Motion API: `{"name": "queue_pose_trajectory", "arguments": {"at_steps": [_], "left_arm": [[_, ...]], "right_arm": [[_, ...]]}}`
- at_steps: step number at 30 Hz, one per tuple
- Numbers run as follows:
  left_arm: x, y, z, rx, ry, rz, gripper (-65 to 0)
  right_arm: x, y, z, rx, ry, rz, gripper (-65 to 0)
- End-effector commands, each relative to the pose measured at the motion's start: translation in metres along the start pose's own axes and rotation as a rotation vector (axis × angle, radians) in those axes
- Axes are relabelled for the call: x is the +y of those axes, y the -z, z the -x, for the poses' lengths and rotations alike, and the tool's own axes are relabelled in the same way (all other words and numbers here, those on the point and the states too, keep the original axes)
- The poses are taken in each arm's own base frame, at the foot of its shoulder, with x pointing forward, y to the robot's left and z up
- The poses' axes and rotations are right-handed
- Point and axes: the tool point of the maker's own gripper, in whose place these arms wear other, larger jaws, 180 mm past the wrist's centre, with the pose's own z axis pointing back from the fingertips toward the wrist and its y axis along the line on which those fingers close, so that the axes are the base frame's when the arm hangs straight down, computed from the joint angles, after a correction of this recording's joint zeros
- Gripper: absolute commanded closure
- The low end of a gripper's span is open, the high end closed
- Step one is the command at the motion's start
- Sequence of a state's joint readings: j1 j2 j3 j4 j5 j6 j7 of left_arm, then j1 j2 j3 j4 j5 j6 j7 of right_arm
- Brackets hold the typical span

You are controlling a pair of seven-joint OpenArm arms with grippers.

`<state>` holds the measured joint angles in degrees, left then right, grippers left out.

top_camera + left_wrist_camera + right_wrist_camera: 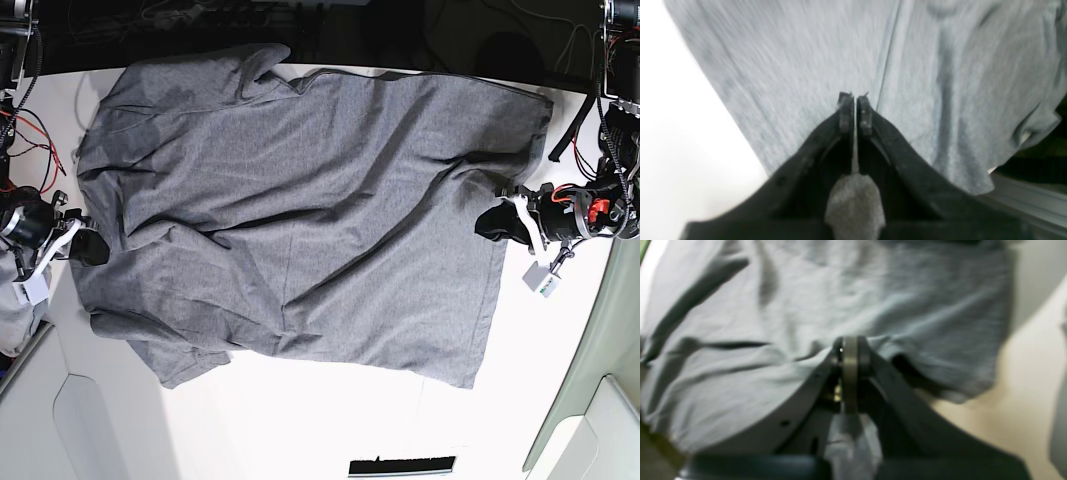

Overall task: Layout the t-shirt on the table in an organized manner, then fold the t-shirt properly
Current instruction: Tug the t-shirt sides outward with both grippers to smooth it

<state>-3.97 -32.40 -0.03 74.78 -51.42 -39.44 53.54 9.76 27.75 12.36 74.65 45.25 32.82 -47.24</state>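
The heather-grey t-shirt [300,210] lies spread across the white table [300,420], with folds and wrinkles and one corner hanging over the far edge. My left gripper [497,220] is at the shirt's right-hand edge. In the left wrist view the left gripper [855,110] is shut on a thin layer of the t-shirt [806,50], with cloth bunched behind its fingers. My right gripper [90,247] is at the shirt's left-hand edge. Seen from the right wrist, the right gripper [850,353] is shut on a pinched fold of the t-shirt [806,306].
A white tag [543,280] hangs by the left arm and another tag [30,290] by the right arm. Cables [20,130] run along the far left. A black strip [400,465] lies at the near table edge. Pale cloth [12,325] shows at the left border.
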Motion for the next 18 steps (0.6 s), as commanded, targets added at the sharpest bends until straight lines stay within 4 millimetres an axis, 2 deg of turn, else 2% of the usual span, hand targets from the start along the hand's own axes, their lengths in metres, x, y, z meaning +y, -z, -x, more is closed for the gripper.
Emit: {"name": "queue_pose_trajectory", "arguments": {"at_steps": [1, 5, 8, 10, 15, 18], "left_arm": [[0.003, -0.007, -0.014, -0.034, 0.018, -0.005, -3.4], [0.001, -0.007, -0.007, -0.024, 0.013, 0.002, -3.4], [0.0, -0.005, 0.003, -0.008, 0.004, 0.006, -3.4], [-0.002, -0.004, 0.014, 0.01, -0.008, 0.01, -3.4], [-0.006, 0.004, 0.055, 0.084, -0.018, -0.009, -3.4], [-0.018, 0.014, 0.075, 0.119, -0.031, 0.006, -3.4]], "right_arm": [[0.007, -0.009, -0.017, -0.051, -0.037, -0.024, 0.0], [0.032, -0.02, 0.002, -0.032, -0.111, -0.049, 0.0], [0.045, -0.027, 0.028, 0.012, -0.129, -0.063, 0.0], [0.043, -0.029, 0.055, 0.072, -0.113, -0.051, 0.0], [0.022, -0.034, 0.125, 0.23, -0.051, 0.015, 0.0], [0.003, -0.032, 0.144, 0.263, 0.002, 0.053, 0.0]]}}
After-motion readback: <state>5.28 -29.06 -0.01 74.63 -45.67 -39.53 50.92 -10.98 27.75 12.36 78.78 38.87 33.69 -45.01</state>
